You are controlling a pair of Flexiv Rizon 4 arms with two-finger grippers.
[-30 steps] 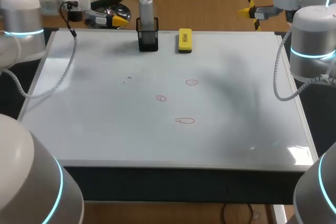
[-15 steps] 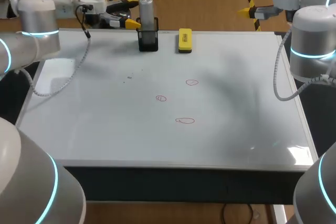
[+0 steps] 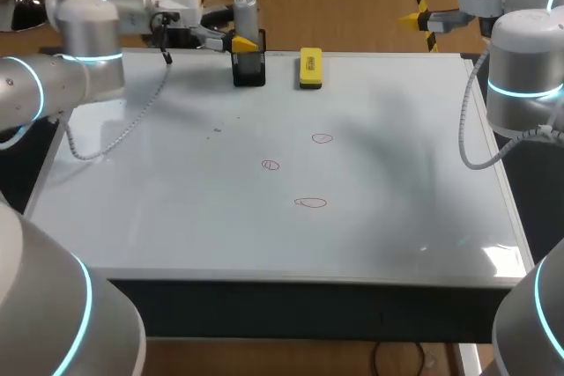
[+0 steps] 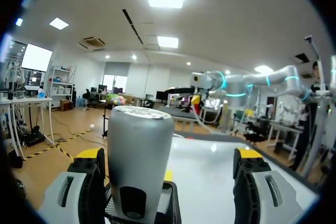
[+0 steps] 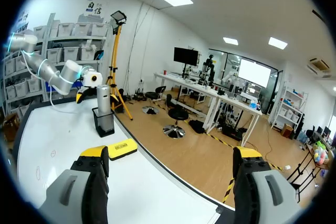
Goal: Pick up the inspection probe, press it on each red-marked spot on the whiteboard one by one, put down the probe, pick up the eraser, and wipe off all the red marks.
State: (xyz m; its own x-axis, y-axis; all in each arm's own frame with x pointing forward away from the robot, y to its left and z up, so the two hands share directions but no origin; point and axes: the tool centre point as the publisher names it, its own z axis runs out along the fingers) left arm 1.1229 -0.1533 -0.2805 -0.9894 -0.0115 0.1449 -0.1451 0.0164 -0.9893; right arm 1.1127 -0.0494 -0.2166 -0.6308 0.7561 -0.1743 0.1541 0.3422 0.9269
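The whiteboard lies flat on the dark surface and covers nearly all of it. At its far edge the inspection probe, a grey cylinder, stands upright in a black mesh holder. Just beside the holder, toward our right, the yellow eraser lies flat on the board, apart from the holder.

Three red marks, small drawn ovals, sit near the middle of the board: the far mark, the middle mark to its left, and the near mark. A few tiny dark specks lie between the marks and the holder.

Our left arm comes in along the far edge, with the left jaws level at the probe. In the head view one yellow fingertip shows right by the probe, above the holder's rim. In the left wrist view the left jaws are spread wide with the probe between them. It stands close against one finger and well clear of the other finger. We cannot tell whether the near finger touches it, and the jaws are not pinching it.

Our right arm is at the far right corner, with the right jaws out past the board's far edge. In the right wrist view they are spread, with nothing between them. The eraser lies ahead of them, and the probe stands in its holder beyond the eraser.
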